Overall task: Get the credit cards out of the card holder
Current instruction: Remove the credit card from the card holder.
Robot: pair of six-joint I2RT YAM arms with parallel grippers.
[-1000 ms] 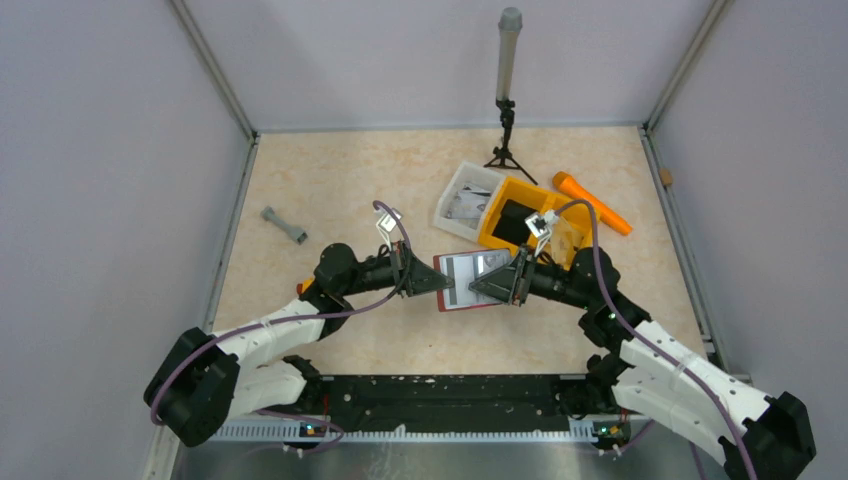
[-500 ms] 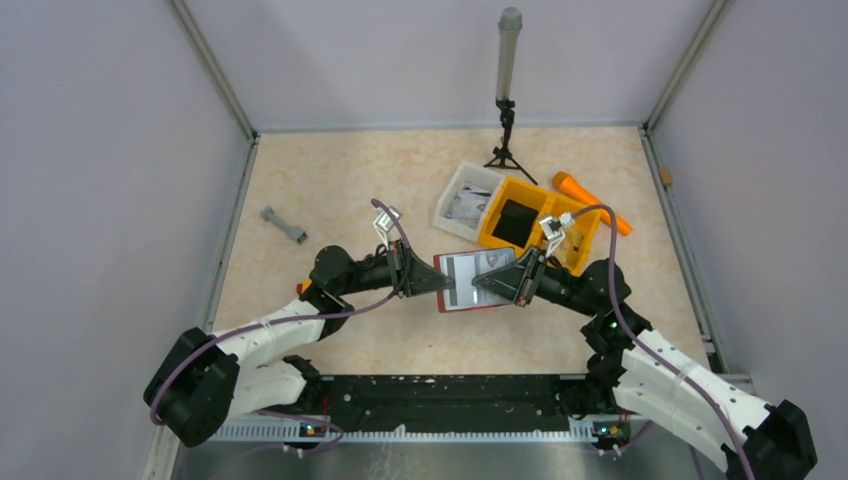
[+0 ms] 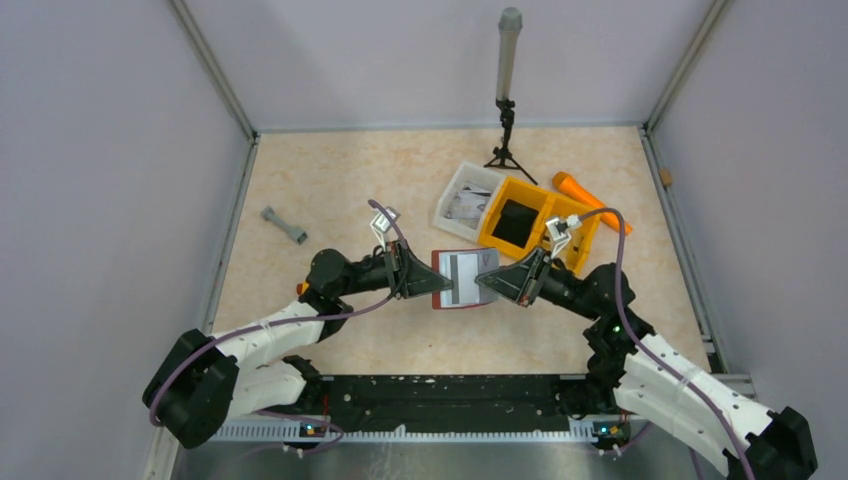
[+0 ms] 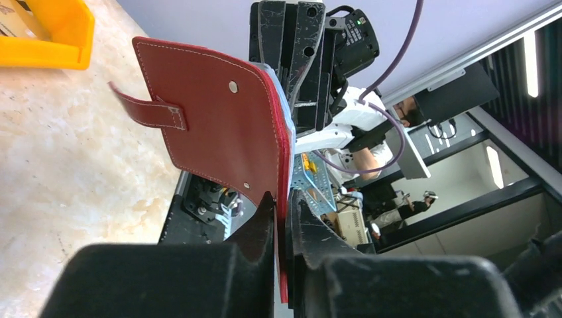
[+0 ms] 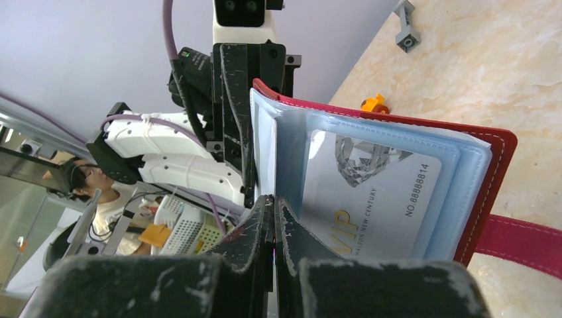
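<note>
Top external: card holder (image 3: 462, 280) up off table, just near-side of yellow bin (image 3: 537, 192), open w/ pale sleeves facing up.
Axis: long side runs L–R, spanning L gripper (image 3: 425, 282) to R gripper (image 3: 492, 283).
L gripper: jaws all but closed, clamped on red cover edge.
R gripper: fully closed at sleeve edges; can't tell if a card is nipped.
Contents: one of the credit cards (image 5: 371, 199), marked VIP, sits inside a clear sleeve.
Next: R arm nearer the cards; pull likely away from L gripper.
</note>
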